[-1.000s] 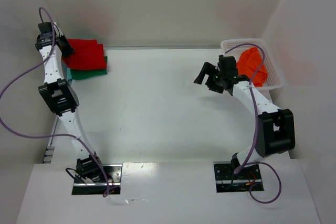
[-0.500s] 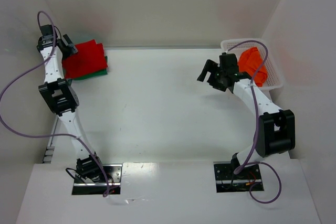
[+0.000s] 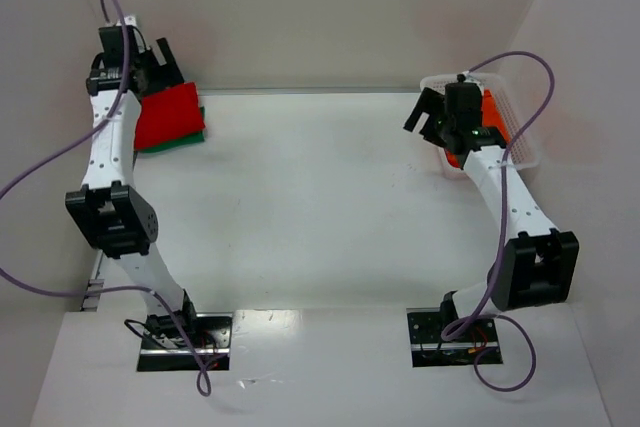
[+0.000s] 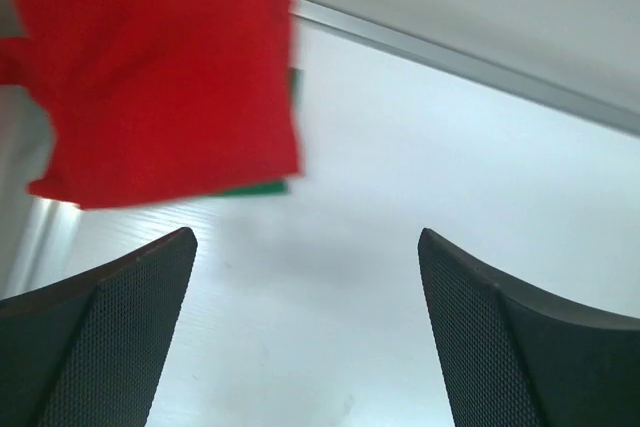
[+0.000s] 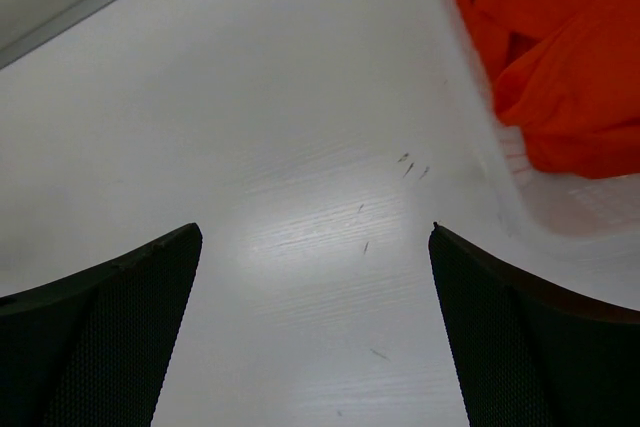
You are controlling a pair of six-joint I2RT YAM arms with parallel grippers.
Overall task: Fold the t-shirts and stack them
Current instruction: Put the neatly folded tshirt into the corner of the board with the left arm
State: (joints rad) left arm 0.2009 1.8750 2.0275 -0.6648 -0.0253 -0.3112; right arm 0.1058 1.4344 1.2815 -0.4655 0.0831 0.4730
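A folded red t-shirt (image 3: 168,115) (image 4: 165,77) lies on a folded green t-shirt (image 3: 192,136) (image 4: 258,187) at the table's far left corner; only a thin green edge shows. My left gripper (image 3: 158,63) (image 4: 307,237) hangs above and just behind this stack, open and holding nothing. The crumpled orange t-shirt (image 3: 492,113) (image 5: 560,57) lies in the white basket (image 3: 527,152) (image 5: 560,212) at the far right. My right gripper (image 3: 430,119) (image 5: 315,232) is open and empty over the table, just left of the basket.
Walls stand close behind and beside both the stack and the basket. Purple cables loop off both arms. Bare white table (image 3: 320,187) spreads between the stack and the basket.
My left gripper opened, let go of the red t-shirt and rose away from it; the shirt now lies flat on the green one. My right arm swung right, towards the basket.
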